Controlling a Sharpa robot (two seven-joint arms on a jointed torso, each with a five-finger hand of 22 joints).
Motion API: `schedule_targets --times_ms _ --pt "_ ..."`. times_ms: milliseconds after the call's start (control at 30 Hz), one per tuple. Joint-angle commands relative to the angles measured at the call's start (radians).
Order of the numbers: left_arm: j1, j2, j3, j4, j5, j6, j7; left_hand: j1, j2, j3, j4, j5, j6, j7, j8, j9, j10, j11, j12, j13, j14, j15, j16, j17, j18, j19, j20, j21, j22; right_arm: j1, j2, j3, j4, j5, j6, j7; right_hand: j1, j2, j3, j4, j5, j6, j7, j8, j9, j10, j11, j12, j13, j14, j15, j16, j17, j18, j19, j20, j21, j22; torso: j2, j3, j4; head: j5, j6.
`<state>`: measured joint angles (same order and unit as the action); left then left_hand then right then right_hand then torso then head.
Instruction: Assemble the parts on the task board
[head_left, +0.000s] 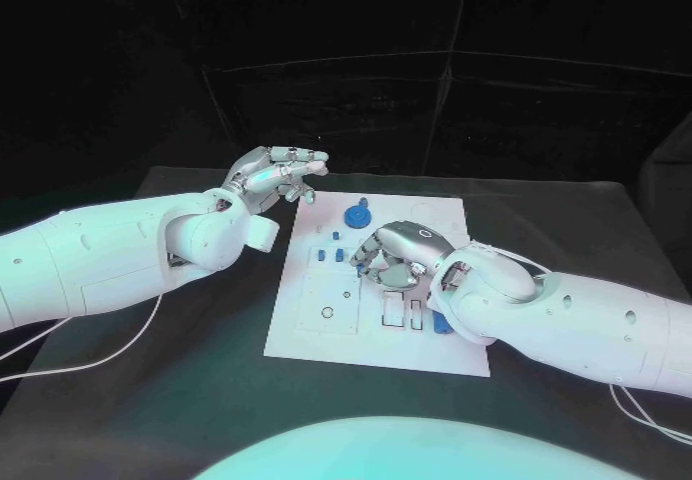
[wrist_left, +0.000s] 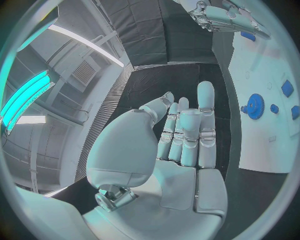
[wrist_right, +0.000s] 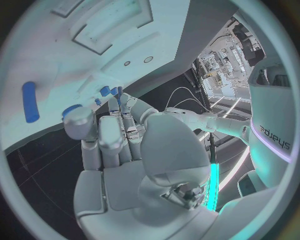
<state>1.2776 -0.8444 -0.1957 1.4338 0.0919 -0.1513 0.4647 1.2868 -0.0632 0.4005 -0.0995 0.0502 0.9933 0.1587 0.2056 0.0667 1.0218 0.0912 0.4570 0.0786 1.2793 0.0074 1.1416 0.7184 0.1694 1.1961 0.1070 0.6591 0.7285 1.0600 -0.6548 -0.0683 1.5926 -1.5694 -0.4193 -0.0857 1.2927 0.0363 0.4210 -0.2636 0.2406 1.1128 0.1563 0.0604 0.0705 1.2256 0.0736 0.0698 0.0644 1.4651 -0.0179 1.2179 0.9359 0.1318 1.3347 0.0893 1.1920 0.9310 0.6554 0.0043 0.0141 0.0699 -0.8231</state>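
The white task board (head_left: 329, 330) lies in the middle of the black table. A blue gear (head_left: 355, 215) sits near its far edge, small blue parts (head_left: 320, 257) lie below the gear, and a longer blue part (head_left: 437, 322) lies near my right wrist. My right hand (head_left: 397, 255) hovers over the board's middle, fingers bent down toward it, thumb closed against them, a small blue part pinched at the fingertips. Small blue parts (wrist_right: 105, 91) lie just past its fingertips. My left hand (head_left: 274, 175) is raised beside the board's far left corner, fingers straight and holding nothing (wrist_left: 181, 135).
Black table (head_left: 159, 400) surrounds the board, with bare room on the left and at the front. White cables (head_left: 123, 340) trail on the table under my left arm. A black curtain closes the back.
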Motion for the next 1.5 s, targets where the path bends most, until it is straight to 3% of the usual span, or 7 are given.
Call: schedule_targets --times_ms 33,267,800,1000,1500 --pt "0.001 0.002 0.001 0.003 -0.002 0.001 0.013 -0.009 0.000 -0.006 0.002 -0.001 -0.007 0.003 -0.007 -0.001 -0.006 -0.001 0.003 -0.001 -0.004 0.001 -0.003 -0.001 0.013 0.000 0.002 -0.006 -0.001 -0.006 0.011 0.001 -0.011 -0.048 0.015 0.009 -0.017 -0.015 0.038 0.006 -0.003 0.005 -0.004 0.006 -0.001 0.005 0.004 0.005 0.001 0.007 0.006 0.005 -0.002 -0.007 -0.008 0.000 0.005 0.001 0.001 -0.0006 0.0024 0.012 -0.007" --pt "0.001 0.006 0.001 0.002 -0.002 0.002 0.013 -0.009 0.000 -0.006 0.002 -0.001 -0.007 0.003 -0.007 -0.001 -0.006 -0.001 0.003 -0.001 -0.004 0.001 -0.003 -0.001 0.013 0.000 0.002 -0.006 -0.001 -0.020 0.038 0.000 -0.036 -0.068 0.032 -0.005 -0.029 -0.032 0.066 0.015 -0.007 0.005 -0.004 0.006 -0.001 0.005 0.005 0.004 0.001 0.007 0.007 0.007 -0.005 -0.007 -0.008 -0.001 0.006 0.001 0.000 0.0011 0.0002 0.025 -0.013" --pt "0.001 0.011 0.001 0.000 -0.002 0.003 0.012 -0.008 0.000 -0.007 0.001 -0.001 -0.008 0.003 -0.007 -0.001 -0.007 -0.001 0.003 -0.001 -0.005 0.001 -0.004 -0.003 0.013 0.000 0.002 -0.007 -0.002 -0.041 0.074 0.000 -0.051 -0.086 0.049 -0.014 -0.031 -0.035 0.071 0.018 -0.007 0.004 -0.004 0.006 -0.001 0.005 0.005 0.005 0.001 0.007 0.006 0.008 -0.004 -0.007 -0.008 -0.001 0.006 0.001 -0.001 0.0020 -0.0009 0.048 -0.023" --pt "0.001 0.011 0.001 0.000 -0.002 0.003 0.012 -0.008 0.000 -0.008 0.001 -0.001 -0.008 0.003 -0.007 -0.001 -0.008 0.000 0.004 -0.001 -0.005 0.002 -0.004 -0.003 0.013 0.000 0.003 -0.008 -0.002 -0.044 0.078 0.000 -0.053 -0.088 0.050 -0.013 -0.031 -0.036 0.074 0.019 -0.007 0.004 -0.004 0.006 -0.001 0.005 0.005 0.005 0.001 0.007 0.006 0.008 -0.003 -0.007 -0.007 -0.001 0.007 0.002 -0.001 0.0004 -0.0011 0.052 -0.026" --pt "0.001 0.011 0.001 0.001 -0.002 0.005 0.012 -0.008 0.000 -0.008 0.001 -0.001 -0.008 0.003 -0.007 -0.001 -0.008 0.000 0.004 -0.001 -0.005 0.002 -0.004 -0.003 0.013 0.000 0.003 -0.008 -0.002 -0.050 0.095 0.000 -0.075 -0.094 0.056 -0.018 -0.032 -0.038 0.077 0.020 -0.009 0.005 -0.004 0.006 -0.001 0.006 0.004 0.005 0.001 0.008 0.006 0.010 -0.002 -0.007 -0.008 -0.001 0.007 0.002 0.000 0.0008 -0.0008 0.060 -0.032"
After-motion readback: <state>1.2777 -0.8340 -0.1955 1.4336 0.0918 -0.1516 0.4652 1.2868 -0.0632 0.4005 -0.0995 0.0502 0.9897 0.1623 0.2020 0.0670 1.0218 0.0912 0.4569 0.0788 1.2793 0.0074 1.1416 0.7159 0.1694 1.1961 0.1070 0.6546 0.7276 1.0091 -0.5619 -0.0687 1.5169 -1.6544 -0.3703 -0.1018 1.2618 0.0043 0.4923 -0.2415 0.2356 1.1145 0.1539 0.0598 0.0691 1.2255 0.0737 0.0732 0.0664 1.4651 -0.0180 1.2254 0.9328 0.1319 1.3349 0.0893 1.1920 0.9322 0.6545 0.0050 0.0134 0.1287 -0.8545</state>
